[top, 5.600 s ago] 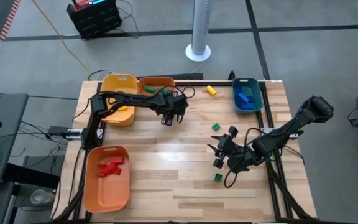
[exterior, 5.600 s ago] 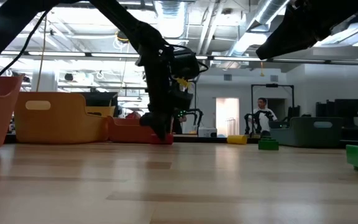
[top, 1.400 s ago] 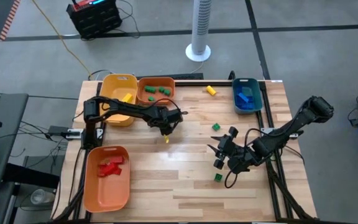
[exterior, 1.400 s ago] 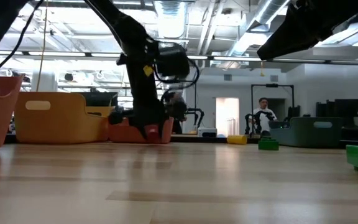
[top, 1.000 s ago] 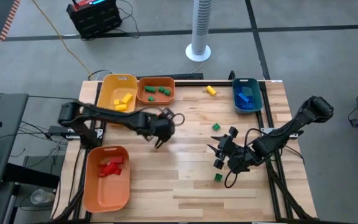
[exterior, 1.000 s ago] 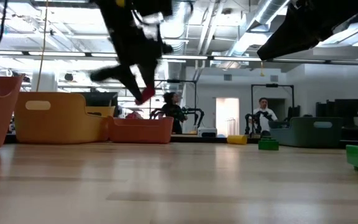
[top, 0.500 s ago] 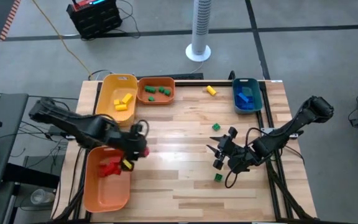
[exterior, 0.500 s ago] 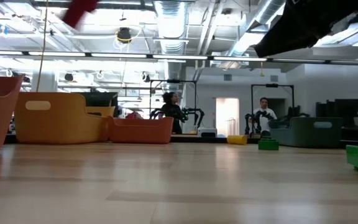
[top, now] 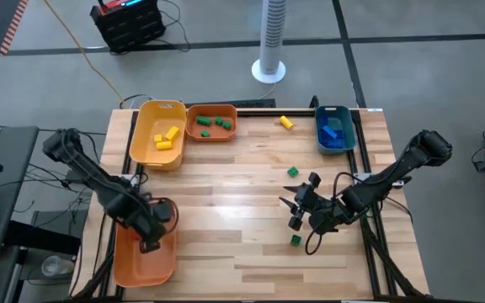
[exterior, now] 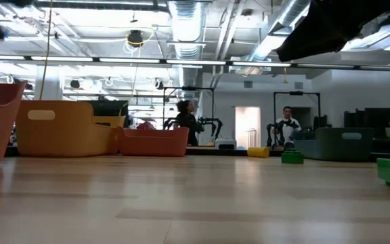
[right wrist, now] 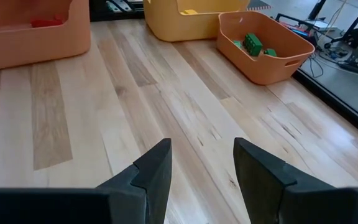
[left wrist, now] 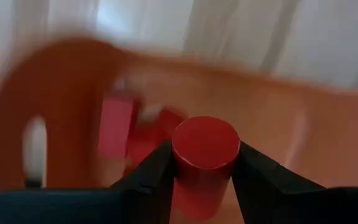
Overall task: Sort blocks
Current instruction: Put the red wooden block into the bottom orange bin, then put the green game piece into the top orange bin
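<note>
Wooden table point(top: 242, 210), carrying bins along its edges. Left gripper point(left wrist: 204, 163) clamped on a red cylinder block point(left wrist: 204, 155), fingers point(left wrist: 151, 177) pressed to either side, held over the orange bin point(top: 146, 261) at the table's near-left corner, with other red blocks point(left wrist: 117, 127) lying inside that bin. Right gripper point(right wrist: 201, 155) parted with nothing between its fingers point(right wrist: 154, 168), hung over bare wood right of the table's centre, close to two loose green blocks point(top: 294, 240); one yellow block point(top: 285, 123) near the far edge beside the teal bin point(top: 333, 129).
</note>
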{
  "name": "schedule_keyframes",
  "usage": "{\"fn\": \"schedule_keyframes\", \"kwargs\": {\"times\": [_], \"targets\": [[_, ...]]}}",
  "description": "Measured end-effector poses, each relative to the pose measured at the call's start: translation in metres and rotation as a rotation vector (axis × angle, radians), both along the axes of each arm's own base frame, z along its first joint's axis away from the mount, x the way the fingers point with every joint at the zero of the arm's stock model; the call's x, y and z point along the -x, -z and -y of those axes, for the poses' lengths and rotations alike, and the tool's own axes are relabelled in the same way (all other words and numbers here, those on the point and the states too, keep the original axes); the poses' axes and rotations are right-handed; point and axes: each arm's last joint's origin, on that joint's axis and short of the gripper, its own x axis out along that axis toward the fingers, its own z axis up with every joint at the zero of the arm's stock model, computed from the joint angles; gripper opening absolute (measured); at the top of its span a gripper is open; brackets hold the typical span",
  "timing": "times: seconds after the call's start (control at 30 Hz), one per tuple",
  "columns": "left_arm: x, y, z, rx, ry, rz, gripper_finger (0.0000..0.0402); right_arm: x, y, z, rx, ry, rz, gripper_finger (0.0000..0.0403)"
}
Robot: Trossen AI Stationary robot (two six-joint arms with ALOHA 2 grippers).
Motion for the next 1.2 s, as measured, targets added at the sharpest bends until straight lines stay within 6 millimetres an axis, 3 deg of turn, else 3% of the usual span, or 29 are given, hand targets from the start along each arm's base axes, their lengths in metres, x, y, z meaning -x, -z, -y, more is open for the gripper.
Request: {"fn": "schedule_keyframes", "kwargs": {"times": [0.17, 0.4, 0.57, 0.63, 0.73, 0.93, 1.2], "targets": [[0.016, 0.032, -0.004, -0.042, -0.104, -0.172, 0.0121, -0.002, -0.001, 0.0, -0.016, 0.0, 0.018, 0.0182], [0.029, 0.062, -0.018, -0.137, -0.191, -0.291, 0.0128, -0.004, -0.004, -0.002, -0.029, -0.027, 0.037, 0.0182], [0.032, 0.068, -0.019, -0.114, -0.195, -0.341, 0.0245, -0.004, -0.004, -0.001, -0.031, -0.034, 0.03, 0.0182], [0.031, 0.063, -0.017, -0.072, -0.188, -0.362, 0.0282, -0.004, -0.003, -0.002, -0.058, -0.07, 0.011, 0.0182], [0.025, 0.049, -0.011, -0.009, -0.176, -0.34, 0.0307, -0.006, -0.001, -0.003, -0.159, -0.159, -0.035, 0.0182], [0.008, 0.007, -0.001, 0.052, -0.167, -0.142, 0.0292, -0.008, 0.026, -0.014, -0.205, -0.195, -0.181, 0.0182], [-0.008, -0.021, 0.005, 0.006, -0.125, 0.161, 0.0271, 0.007, 0.045, -0.064, -0.173, -0.316, -0.306, 0.0182]]}}
